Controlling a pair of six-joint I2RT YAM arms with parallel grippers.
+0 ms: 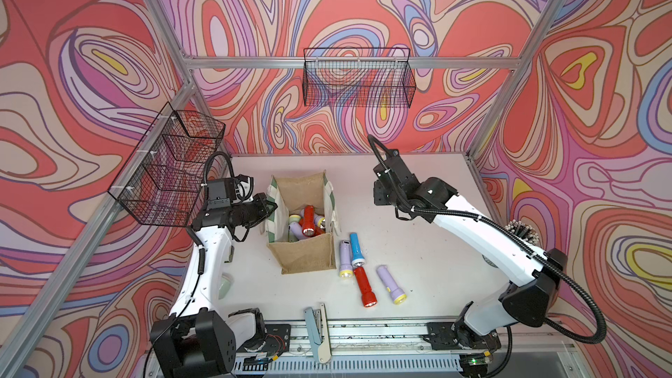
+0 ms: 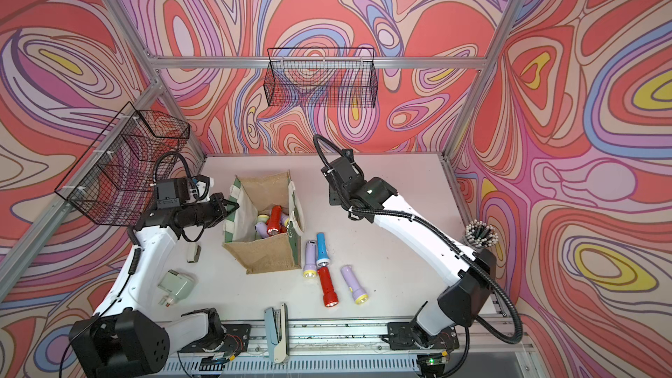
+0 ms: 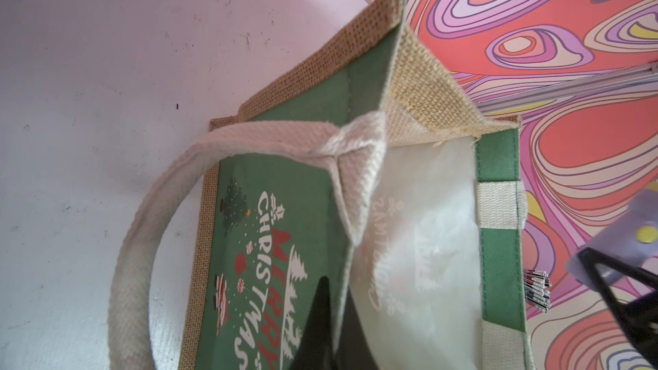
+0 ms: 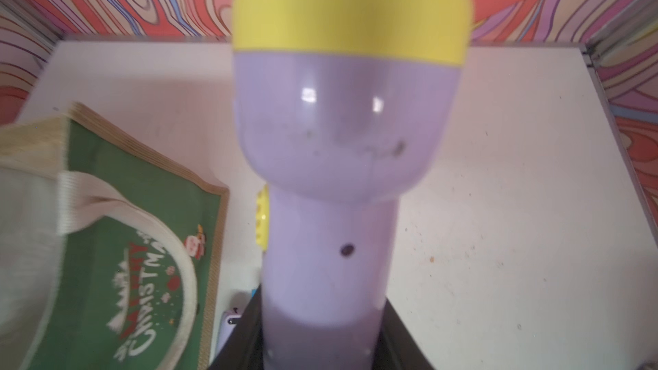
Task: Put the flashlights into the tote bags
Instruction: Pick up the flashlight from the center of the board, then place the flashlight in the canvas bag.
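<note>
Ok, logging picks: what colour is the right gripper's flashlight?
Lilac flashlight, yellow rim; clearest in right wrist view.

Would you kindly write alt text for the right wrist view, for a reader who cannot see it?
A lilac flashlight with a yellow lens rim fills the centre, its handle gripped by the right gripper. Beside it, the tote bag with a green Christmas panel and white handle stands on the white table.

White arms, black joints, ribbed black cables, black left hand
</note>
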